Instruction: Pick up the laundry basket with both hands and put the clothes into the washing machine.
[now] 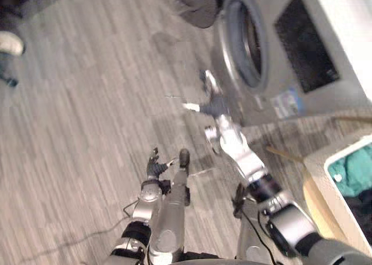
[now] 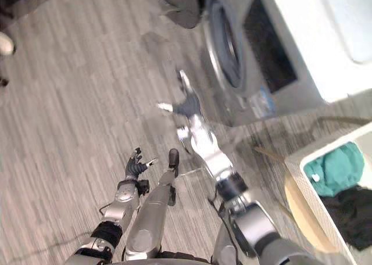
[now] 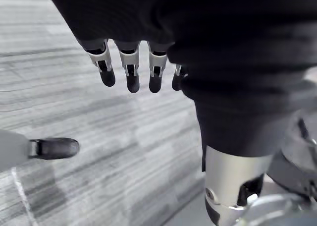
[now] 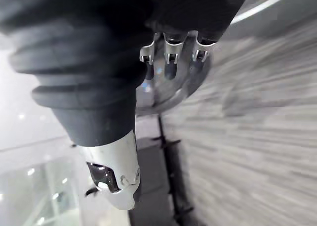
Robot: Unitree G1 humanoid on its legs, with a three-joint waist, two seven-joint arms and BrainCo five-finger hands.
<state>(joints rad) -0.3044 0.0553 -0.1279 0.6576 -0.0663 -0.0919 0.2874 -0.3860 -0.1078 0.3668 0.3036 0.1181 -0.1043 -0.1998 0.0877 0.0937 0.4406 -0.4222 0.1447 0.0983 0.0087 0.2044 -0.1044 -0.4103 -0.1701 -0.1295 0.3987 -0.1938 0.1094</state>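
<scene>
**A:** Where is your basket?
**B:** On a wooden stool at your lower right, well apart from both hands. The basket (image 2: 295,171) is pale with a white rim, and it sits upright with its top open.
**A:** What is in it?
**B:** You have clothes in 2 lots: a teal heap (image 2: 334,169) on the washer side and a black heap (image 2: 354,215) just beside it.
**A:** And the washer?
**B:** The washer (image 1: 302,56) stands at your upper right. Its round port (image 1: 251,44) is dark, and I cannot tell what lies inside.
**A:** Your hands?
**B:** Your right hand (image 1: 212,105) reaches out near the port, fingers spread, holding nothing. Your left hand (image 1: 154,167) hangs low over the floor, fingers straight, also empty.
</scene>
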